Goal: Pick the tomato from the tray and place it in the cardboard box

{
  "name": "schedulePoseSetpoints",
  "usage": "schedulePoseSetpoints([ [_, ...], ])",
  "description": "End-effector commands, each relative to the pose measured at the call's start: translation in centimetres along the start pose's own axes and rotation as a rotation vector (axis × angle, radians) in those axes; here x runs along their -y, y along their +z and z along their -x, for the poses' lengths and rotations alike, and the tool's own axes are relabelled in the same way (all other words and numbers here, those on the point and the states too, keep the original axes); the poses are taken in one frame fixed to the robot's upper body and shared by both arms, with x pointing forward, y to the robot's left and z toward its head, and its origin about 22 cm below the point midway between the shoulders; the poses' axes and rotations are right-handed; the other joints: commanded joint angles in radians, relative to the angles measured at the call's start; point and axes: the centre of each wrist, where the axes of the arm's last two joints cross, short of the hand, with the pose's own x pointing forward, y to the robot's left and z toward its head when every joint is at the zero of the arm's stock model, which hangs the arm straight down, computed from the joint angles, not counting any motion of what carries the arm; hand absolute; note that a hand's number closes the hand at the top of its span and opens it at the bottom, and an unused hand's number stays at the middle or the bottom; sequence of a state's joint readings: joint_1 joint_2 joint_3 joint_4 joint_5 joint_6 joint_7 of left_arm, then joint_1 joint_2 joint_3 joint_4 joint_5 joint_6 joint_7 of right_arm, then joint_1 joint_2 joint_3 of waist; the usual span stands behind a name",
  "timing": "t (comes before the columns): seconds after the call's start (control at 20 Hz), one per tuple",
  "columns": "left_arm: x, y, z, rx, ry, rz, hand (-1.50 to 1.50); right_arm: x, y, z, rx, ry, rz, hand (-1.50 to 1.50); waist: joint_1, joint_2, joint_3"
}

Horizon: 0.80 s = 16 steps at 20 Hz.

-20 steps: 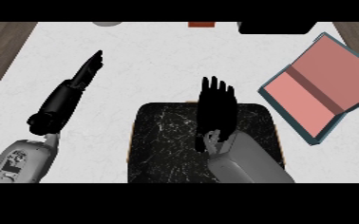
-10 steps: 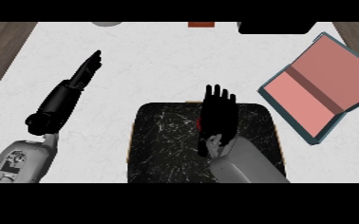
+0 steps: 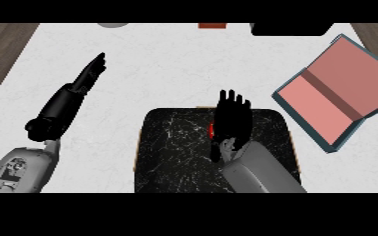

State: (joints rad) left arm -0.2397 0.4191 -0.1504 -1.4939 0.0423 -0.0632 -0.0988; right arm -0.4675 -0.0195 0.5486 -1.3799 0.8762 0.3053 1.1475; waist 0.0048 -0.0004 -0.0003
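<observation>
Head view: the black right hand (image 3: 232, 117) is being held over the dark marbled rectangular tray (image 3: 173, 155), fingers straight, nothing gripped. Only a sliver of the small red round tomato (image 3: 212, 129) is being shown at the hand's left edge, on the tray under the palm. It is judged light, smooth, slightly soft and apt to roll, so it is best wrapped round its middle. The open pink-lined cardboard box (image 3: 325, 100) is being seen well apart, to the right. The black left hand (image 3: 90, 72) is resting open at left. No writing is being made out.
</observation>
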Motion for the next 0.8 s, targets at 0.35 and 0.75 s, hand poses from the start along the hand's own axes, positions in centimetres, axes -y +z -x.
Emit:
schedulePoseSetpoints([
  [0.35,0.4,-0.1,-0.6,-0.005,0.012,0.000,0.00,-2.1,-1.1,-1.6,-0.023,0.105,0.132,1.50,0.006,0.001,0.000],
  [0.75,1.2,-1.1,-0.4,0.011,-0.021,-0.009,0.00,0.0,0.0,-2.8,0.172,0.130,0.304,1.50,0.001,0.002,0.000],
])
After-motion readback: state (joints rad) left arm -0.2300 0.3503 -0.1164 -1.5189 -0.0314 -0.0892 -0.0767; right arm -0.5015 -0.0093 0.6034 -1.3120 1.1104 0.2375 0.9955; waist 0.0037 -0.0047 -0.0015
